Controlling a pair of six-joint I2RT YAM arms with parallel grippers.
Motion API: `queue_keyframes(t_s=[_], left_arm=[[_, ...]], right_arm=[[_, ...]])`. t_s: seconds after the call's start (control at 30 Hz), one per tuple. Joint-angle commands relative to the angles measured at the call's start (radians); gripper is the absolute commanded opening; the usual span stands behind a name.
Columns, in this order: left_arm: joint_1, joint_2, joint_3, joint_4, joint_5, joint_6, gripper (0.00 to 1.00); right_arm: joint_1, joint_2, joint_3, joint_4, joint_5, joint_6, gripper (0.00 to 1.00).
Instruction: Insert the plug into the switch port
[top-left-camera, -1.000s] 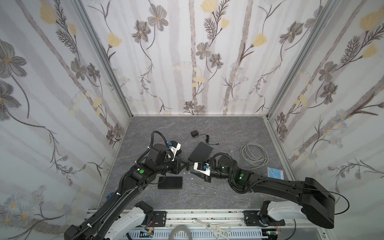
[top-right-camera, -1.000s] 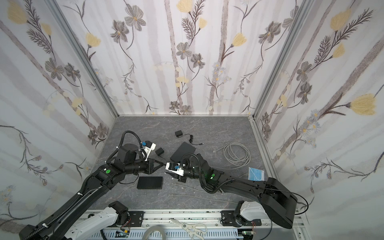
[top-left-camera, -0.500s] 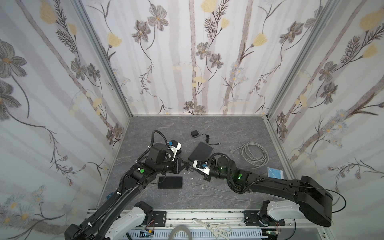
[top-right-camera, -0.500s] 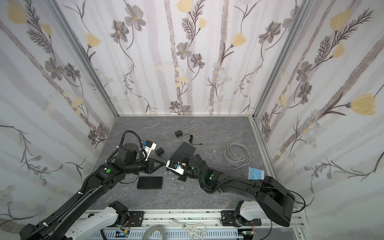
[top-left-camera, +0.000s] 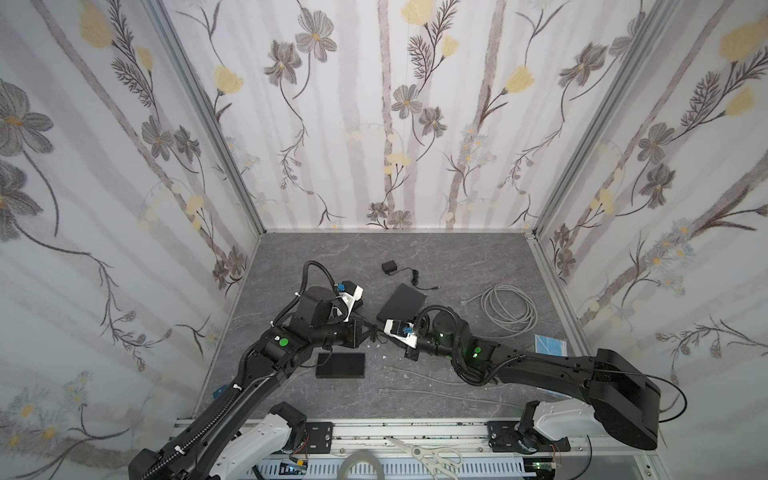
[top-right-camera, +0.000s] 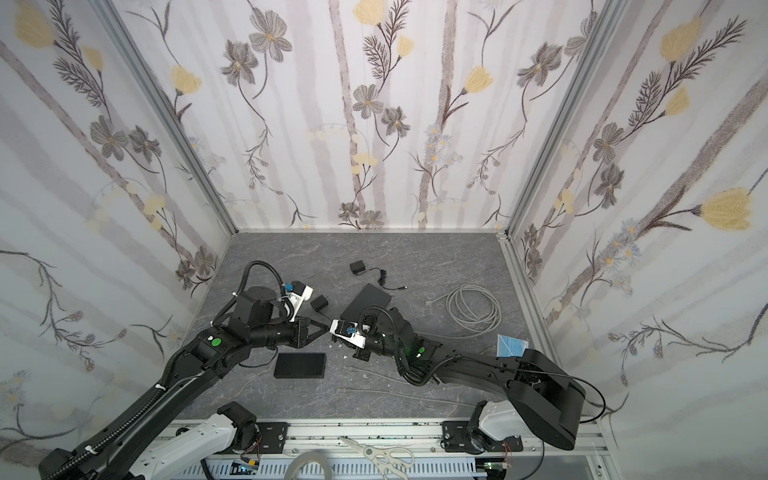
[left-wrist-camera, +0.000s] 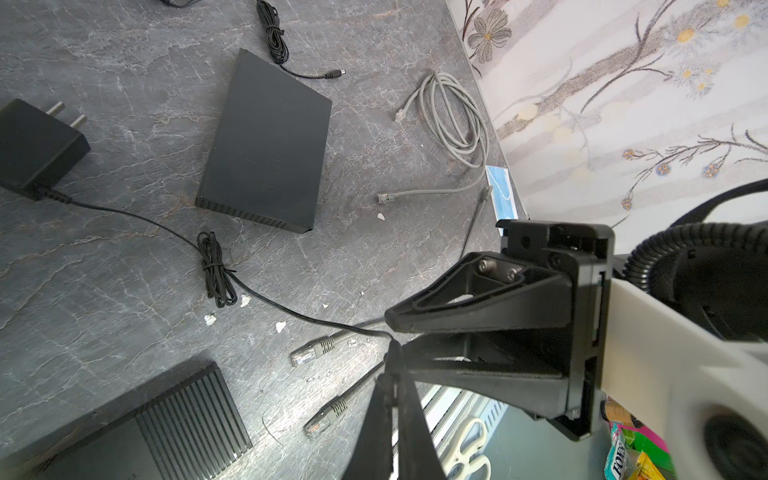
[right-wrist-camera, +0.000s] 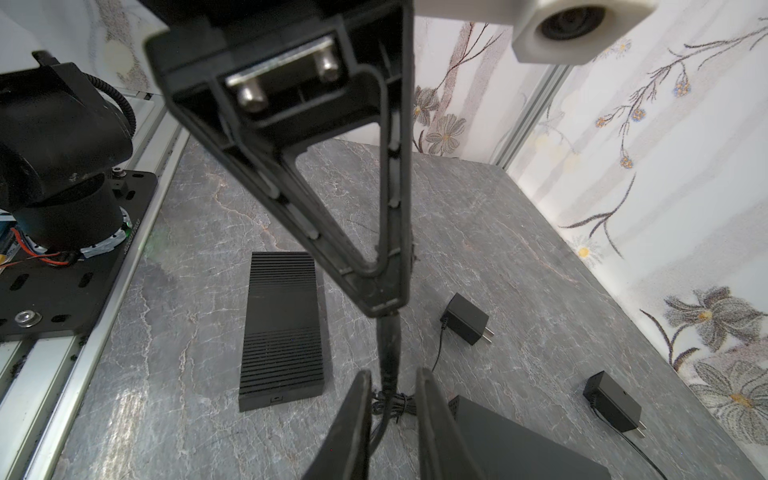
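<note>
Pinching the plug (right-wrist-camera: 388, 345) in the fully closed left tool (right-wrist-camera: 384, 309), presumably for handover; flanking it with the slightly parted right tool (right-wrist-camera: 392, 376), not visibly gripping.

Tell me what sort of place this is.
Probably a robot test booth, not a home: floral panels box in a grey tabletop, with a power adapter and coiled cable laid out.

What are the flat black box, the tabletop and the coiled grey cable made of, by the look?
Flat black box: probably painted sheet metal, matte; crisp edges, row of small vent holes; could be plastic.
Tabletop: grey stone-look surface, veined, faint sheen; real stone or laminate, cannot tell.
Coiled grey cable: flexible plastic-sheathed cord, smooth; loose loops, clear connector ends.
</note>
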Motion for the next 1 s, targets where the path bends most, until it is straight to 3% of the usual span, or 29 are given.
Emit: queue_keyframes(t_s=[0.0,0.57,0.73,0.77,0.83,0.87,0.97], left_arm=[[0.000,-0.001,-0.004,0.037,0.012,-0.006,0.00],[0.000,-0.005,-0.017,0.041,0.001,-0.014,0.00],[0.019,-0.017,-0.022,-0.026,-0.100,-0.021,0.06],[0.029,-0.023,-0.024,-0.047,-0.130,-0.027,0.16],[0.067,-0.034,-0.025,-0.109,-0.207,-0.047,0.56],[0.093,-0.040,-0.029,-0.137,-0.235,-0.055,0.67],[0.169,-0.073,-0.056,-0.193,-0.312,-0.094,0.76]], right_arm=[[0.002,0.007,0.011,0.036,-0.026,-0.003,0.21],[0.002,0.005,0.004,0.039,-0.032,0.006,0.09],[0.001,-0.005,-0.004,0.031,0.016,0.005,0.02],[0.001,-0.005,-0.005,0.029,0.033,0.005,0.00],[0.001,0.002,-0.003,0.010,0.092,0.006,0.00],[0.001,0.008,-0.002,-0.010,0.108,0.000,0.00],[0.002,0.028,0.000,-0.053,0.143,-0.008,0.00]])
